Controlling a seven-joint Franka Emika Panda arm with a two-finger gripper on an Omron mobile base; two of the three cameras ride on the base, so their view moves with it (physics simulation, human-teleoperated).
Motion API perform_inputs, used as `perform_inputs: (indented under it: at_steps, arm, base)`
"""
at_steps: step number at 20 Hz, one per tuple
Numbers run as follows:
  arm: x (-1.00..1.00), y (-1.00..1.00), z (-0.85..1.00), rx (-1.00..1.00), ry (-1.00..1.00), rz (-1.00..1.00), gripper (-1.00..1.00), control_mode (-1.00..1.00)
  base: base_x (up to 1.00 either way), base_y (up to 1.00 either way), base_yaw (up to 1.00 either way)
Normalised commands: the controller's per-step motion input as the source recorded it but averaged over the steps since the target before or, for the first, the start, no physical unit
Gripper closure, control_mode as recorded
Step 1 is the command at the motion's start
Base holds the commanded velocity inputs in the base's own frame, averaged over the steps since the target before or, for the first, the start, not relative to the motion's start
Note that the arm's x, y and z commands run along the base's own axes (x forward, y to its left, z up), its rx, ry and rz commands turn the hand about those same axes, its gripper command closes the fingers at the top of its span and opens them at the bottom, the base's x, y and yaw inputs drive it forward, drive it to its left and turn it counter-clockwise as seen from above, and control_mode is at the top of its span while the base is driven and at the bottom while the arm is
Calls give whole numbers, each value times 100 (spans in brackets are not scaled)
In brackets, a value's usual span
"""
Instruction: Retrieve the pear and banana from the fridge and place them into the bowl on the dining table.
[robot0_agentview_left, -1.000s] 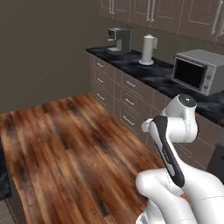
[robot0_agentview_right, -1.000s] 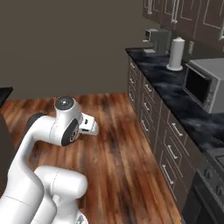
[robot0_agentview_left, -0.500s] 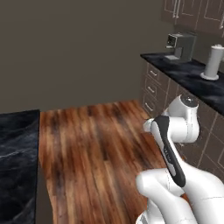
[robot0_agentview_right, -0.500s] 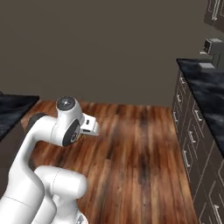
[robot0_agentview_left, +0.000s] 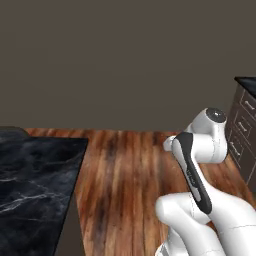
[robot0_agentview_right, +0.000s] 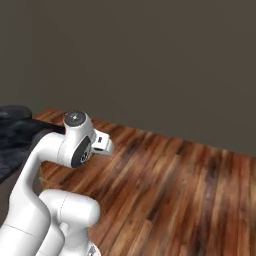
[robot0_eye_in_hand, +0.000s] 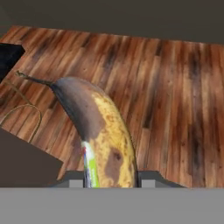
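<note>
Floor (robot0_agentview_left: 125, 170): wood planks right across, brown and streaky, under a plain dark wall (robot0_agentview_left: 125, 60).
Counter (robot0_agentview_left: 35, 185): black marble slab with white veins, at the arm's left in the left base view.
Banana (robot0_eye_in_hand: 103, 140): yellow, brown-blotched, stem pointing away, up over the floor.
Fingers (robot0_eye_in_hand: 109, 178): clenched on the banana's near end.

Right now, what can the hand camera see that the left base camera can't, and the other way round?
Hand view alone: the banana, yellow with brown patches, sticking out from the shut gripper that holds it. Left base view alone: most of the black marble dining table at the left, the robot's white arm, and a drawer cabinet at the right edge. Both share the wooden floor and the dark wall behind it.
</note>
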Motion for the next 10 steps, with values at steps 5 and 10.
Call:
perform_inputs:
  at_steps: [5, 10]
  arm:
    - [0, 0, 0, 0, 0, 0, 100, 100]
    - [0, 0, 0, 0, 0, 0, 100, 100]
  base:
    - [100, 0, 42]
    - [100, -1, 47]
